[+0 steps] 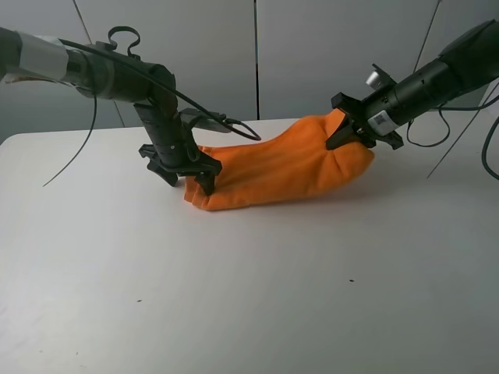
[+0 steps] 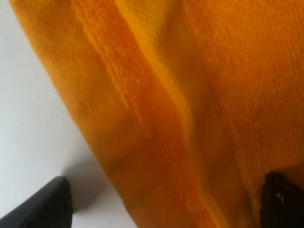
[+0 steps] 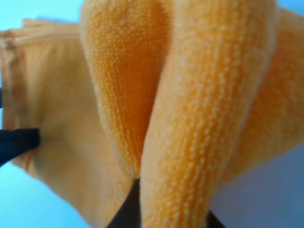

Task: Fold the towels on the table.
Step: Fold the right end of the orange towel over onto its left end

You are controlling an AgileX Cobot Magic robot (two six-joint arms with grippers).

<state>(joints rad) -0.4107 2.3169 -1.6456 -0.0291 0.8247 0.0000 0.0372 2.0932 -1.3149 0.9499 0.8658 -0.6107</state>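
Observation:
The orange towel (image 1: 281,167) lies bunched and stretched between my two grippers near the back of the white table (image 1: 249,312). My left gripper (image 1: 188,180) is open, low over the towel's left end. In the left wrist view (image 2: 168,190) one fingertip (image 2: 47,209) is over bare table (image 2: 28,118) and the other (image 2: 280,199) is on the cloth (image 2: 190,95). My right gripper (image 1: 355,131) is shut on the towel's right end and holds it raised off the table. In the right wrist view, thick folds (image 3: 199,95) rise out of that gripper (image 3: 166,216).
Grey wall panels (image 1: 257,54) stand behind the table's back edge. Black cables (image 1: 226,121) hang off the left arm just above the towel. A few tiny dark specks (image 1: 351,281) dot the tabletop. A dark part of the left gripper (image 3: 16,142) shows beyond the towel in the right wrist view.

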